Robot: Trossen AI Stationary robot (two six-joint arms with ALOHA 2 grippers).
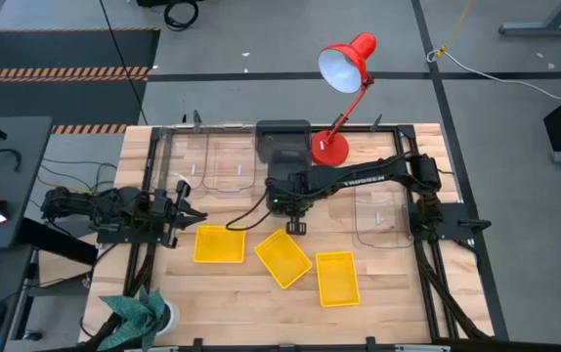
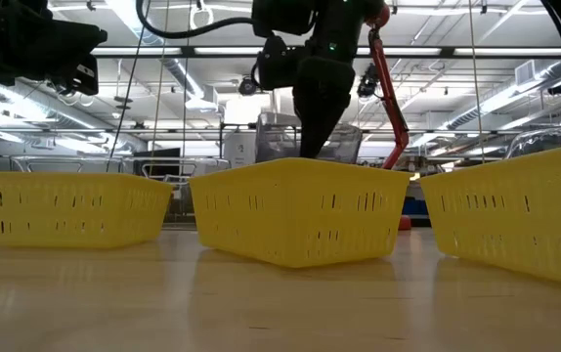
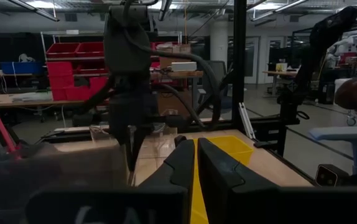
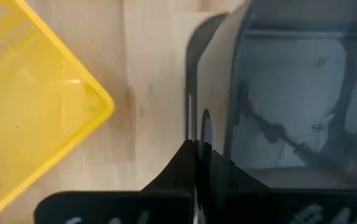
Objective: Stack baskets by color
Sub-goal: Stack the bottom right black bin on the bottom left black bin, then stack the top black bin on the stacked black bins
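Three yellow baskets lie on the wooden table (image 1: 378,303) in a loose row along its front half: the left yellow basket (image 1: 219,244) square to the table edge, the middle yellow basket (image 1: 282,257) turned at an angle, the right yellow basket (image 1: 337,278) lengthwise. All three appear empty, and they sit apart from one another with bare wood between. A dark grey basket (image 1: 282,144) rests at the back edge, touching or just beside the base of the red desk lamp (image 1: 344,68). Clear baskets show faintly — one (image 1: 227,161) left of the grey basket, another (image 1: 380,215) near the right arm's base.

The right gripper (image 1: 297,227) reaches across to the table's middle and hangs just behind the middle yellow basket; its fingers are pressed together, and they hold the rim of the dark grey basket. The left gripper (image 1: 189,213) waits at the left edge, beside the left yellow basket; its fingers (image 3: 219,171) stand nearly together with only a thin slit between, empty.

The low view shows the slotted walls of the yellow baskets and the right arm descending behind the middle one. The right wrist view shows a yellow corner (image 4: 73,106) beside bare wood — and the dark, glossy grey basket.

Open wood lies in front of the yellow baskets.
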